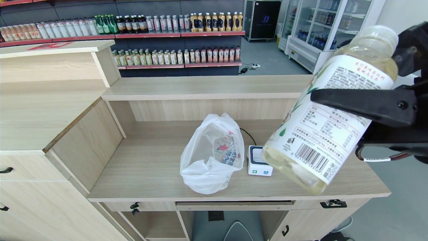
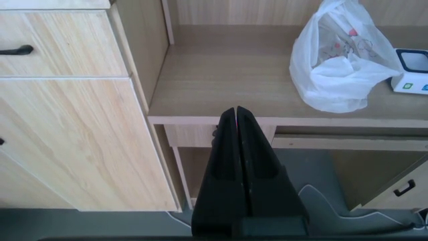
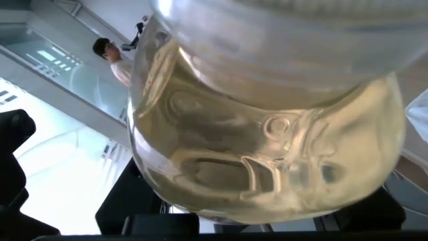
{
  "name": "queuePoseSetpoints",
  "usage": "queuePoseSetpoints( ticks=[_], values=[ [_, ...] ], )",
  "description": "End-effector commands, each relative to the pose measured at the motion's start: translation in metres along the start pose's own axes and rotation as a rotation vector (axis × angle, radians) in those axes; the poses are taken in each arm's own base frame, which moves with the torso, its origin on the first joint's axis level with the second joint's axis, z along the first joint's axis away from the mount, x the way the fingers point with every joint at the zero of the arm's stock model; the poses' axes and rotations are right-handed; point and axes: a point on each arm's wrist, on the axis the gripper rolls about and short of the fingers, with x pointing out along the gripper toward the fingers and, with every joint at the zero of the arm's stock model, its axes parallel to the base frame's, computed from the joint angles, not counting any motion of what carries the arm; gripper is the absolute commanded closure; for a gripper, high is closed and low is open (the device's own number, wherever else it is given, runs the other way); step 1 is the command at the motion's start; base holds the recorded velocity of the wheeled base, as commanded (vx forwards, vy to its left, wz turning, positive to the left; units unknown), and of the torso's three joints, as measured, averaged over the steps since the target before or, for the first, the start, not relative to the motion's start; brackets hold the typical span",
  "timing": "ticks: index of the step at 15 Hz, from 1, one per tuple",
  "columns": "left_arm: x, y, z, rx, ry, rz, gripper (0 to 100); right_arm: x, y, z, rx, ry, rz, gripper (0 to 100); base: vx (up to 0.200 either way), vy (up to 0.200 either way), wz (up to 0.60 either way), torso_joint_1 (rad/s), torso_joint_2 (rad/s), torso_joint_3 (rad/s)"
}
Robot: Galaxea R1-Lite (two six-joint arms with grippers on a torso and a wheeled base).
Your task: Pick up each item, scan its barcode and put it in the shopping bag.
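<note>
My right gripper (image 1: 374,110) is shut on a drink bottle (image 1: 329,110) of pale yellow liquid with a white label, held high and tilted, its barcode end toward the counter. The right wrist view looks along the bottle (image 3: 267,127) from close up. Below it on the counter sits a small white barcode scanner (image 1: 258,161), and just left of that stands the white plastic shopping bag (image 1: 212,154), mouth open upward. In the left wrist view the bag (image 2: 341,57) and scanner (image 2: 411,72) lie far off; my left gripper (image 2: 237,117) is shut, empty, held well above the counter's height.
The wooden counter (image 1: 150,167) has a raised back shelf (image 1: 200,87) and a tall side cabinet (image 1: 43,110) on the left. A black cable (image 1: 248,134) runs behind the scanner. Drawers with black handles (image 1: 332,203) sit under the counter. Shelves of bottles (image 1: 167,36) stand behind.
</note>
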Motion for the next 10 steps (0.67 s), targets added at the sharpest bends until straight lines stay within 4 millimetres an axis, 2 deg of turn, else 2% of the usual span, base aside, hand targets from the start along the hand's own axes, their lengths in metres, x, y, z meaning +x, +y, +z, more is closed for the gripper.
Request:
queuePoseSetpoints(
  ticks=[1, 4, 10],
  values=[
    [0.000, 0.000, 0.000, 0.000, 0.000, 0.001, 100, 0.005, -0.004, -0.003, 0.003, 0.013, -0.005, 100, 0.000, 0.000, 0.00, 0.000, 0.00, 0.000],
    [0.000, 0.000, 0.000, 0.000, 0.000, 0.001, 100, 0.015, -0.002, -0.009, -0.002, 0.010, -0.015, 100, 0.000, 0.000, 0.00, 0.000, 0.00, 0.000],
    [0.000, 0.000, 0.000, 0.000, 0.000, 0.001, 100, 0.019, -0.005, -0.011, 0.004, 0.020, -0.017, 100, 0.000, 0.000, 0.00, 0.000, 0.00, 0.000]
  ],
)
